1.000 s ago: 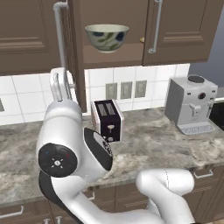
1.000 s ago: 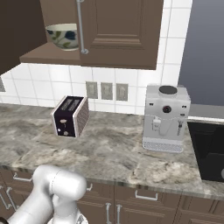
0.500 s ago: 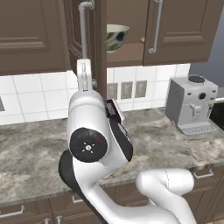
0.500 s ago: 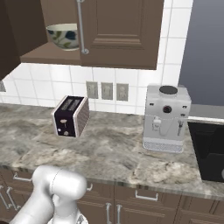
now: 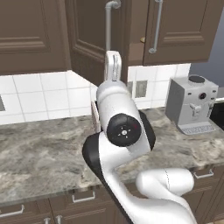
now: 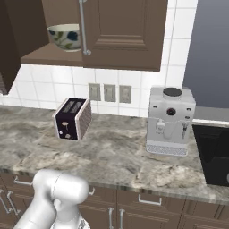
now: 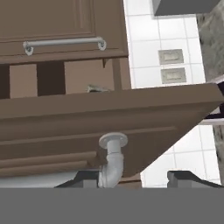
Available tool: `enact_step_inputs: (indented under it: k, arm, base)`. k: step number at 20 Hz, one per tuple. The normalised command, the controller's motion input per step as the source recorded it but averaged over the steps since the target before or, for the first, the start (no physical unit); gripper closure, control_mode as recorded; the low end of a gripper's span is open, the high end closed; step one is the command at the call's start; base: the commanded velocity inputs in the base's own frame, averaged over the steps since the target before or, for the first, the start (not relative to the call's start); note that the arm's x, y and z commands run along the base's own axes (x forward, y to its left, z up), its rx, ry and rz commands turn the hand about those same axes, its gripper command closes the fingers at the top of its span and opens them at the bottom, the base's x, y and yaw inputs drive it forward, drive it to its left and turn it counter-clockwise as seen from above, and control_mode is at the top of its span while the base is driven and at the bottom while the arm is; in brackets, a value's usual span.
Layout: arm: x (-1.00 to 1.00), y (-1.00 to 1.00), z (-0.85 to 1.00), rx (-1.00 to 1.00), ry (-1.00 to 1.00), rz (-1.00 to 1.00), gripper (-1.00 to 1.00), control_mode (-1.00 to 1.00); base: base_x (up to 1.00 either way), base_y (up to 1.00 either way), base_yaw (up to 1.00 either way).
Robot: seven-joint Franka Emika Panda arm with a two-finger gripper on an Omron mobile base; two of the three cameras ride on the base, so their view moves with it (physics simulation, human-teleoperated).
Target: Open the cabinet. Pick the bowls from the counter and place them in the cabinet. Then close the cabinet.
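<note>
The cabinet (image 6: 123,31) has its right door shut and its left door (image 5: 94,43) partly swung out. In the hand view that left door (image 7: 109,122) slants across the picture. Its silver bar handle (image 7: 112,164) stands between the tips of my gripper (image 7: 135,177), close to one tip, with a gap to the other. My gripper (image 5: 112,57) reaches up just under that handle (image 5: 108,22). A white bowl (image 6: 65,36) with a dark leaf pattern sits on the cabinet shelf. The marbled counter (image 6: 112,152) runs below.
A dark toaster (image 6: 72,118) and a grey coffee machine (image 6: 171,120) stand on the counter. My arm's elbow (image 5: 124,131) bulks over the counter in front of the toaster. A dark cooktop (image 6: 217,156) lies at the far right. Drawers run under the counter.
The left door has swung to the right, toward shut, and now covers the bowl in the left base view. My arm has followed it rightward and its jaws have narrowed.
</note>
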Motion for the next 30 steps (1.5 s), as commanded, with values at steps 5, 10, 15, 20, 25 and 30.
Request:
enact_step_inputs:
  k: [5, 10, 15, 20, 25, 30]
  arm:
    - [0.9, -0.54, -0.06, 0.05, -0.05, 0.0, -1.0, -1.0]
    - [0.94, -0.44, -0.01, 0.03, -0.05, 0.0, -1.0, -1.0]
    - [0.99, -0.36, 0.0, 0.03, -0.03, 0.0, -1.0, -1.0]
    - [1.0, -0.15, 0.0, 0.01, 0.0, 0.0, -1.0, -1.0]
    - [1.0, -0.03, 0.0, 0.0, 0.0, -0.02, -1.0, -1.0]
    - [1.0, 0.0, 0.0, 0.0, 0.0, -0.02, -1.0, -1.0]
  base:
    - [0.0, 0.0, 0.0]
    - [0.0, 0.0, 0.0]
    - [0.0, 0.0, 0.0]
    - [0.0, 0.0, 0.0]
    - [0.0, 0.0, 0.0]
    - [0.0, 0.0, 0.0]
